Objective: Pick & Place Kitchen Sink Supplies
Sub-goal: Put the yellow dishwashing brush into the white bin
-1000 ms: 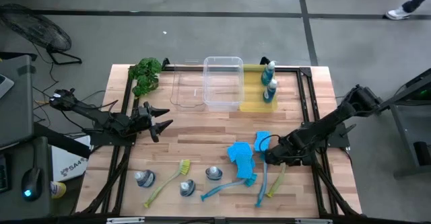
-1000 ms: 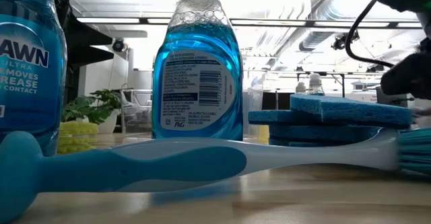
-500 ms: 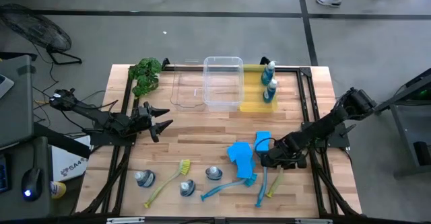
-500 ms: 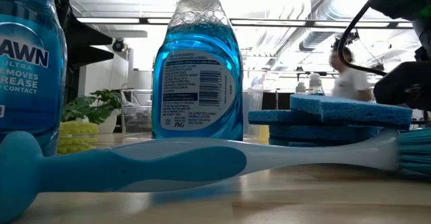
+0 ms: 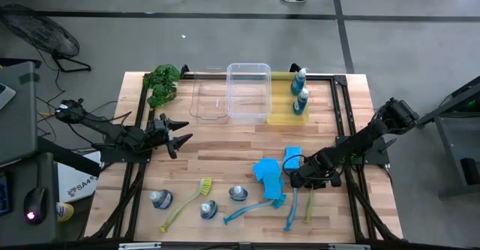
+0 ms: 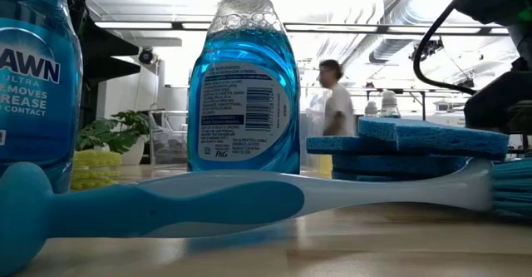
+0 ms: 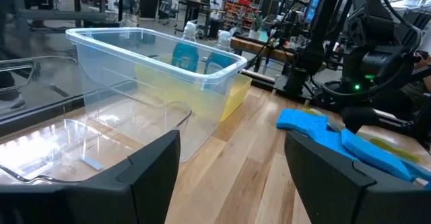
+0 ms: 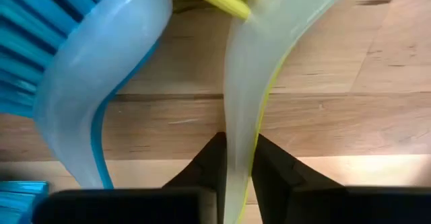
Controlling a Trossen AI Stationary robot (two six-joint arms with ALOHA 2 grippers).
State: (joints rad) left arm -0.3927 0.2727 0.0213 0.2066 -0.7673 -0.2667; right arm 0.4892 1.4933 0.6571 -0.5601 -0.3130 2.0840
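Note:
My right gripper (image 5: 298,179) is low over the table's near right part, shut on a yellow-green dish brush (image 5: 307,207). A blue brush (image 5: 290,206) lies right beside that brush. Blue sponges (image 5: 268,172) lie stacked to the left of the gripper. A second blue brush (image 5: 251,207), a second yellow-green brush (image 5: 187,201) and three small round scrub brushes lie on the near left part. Two bottles (image 5: 301,92) stand in the yellow bin. My left gripper (image 5: 178,138) is open and empty at the table's left. My right gripper pinches the yellow-green brush's pale neck (image 8: 241,120), just behind the yellow bristles, between its two fingers (image 8: 210,165). The fingers come from above and lie across the brush. The brush lies close along the wood; I cannot tell whether it is lifted.
A clear bin (image 5: 248,92) and a yellow bin (image 5: 283,109) stand at the far middle, with a clear lid (image 5: 204,100) and a green plant (image 5: 161,83) to their left. A black frame (image 5: 341,122) runs along the table's edges. A person walks in the room behind.
My right gripper has gone a little toward the table's left and near edge, over the brush heads. The yellow-green brush under it has turned slightly. My left arm has kept still.

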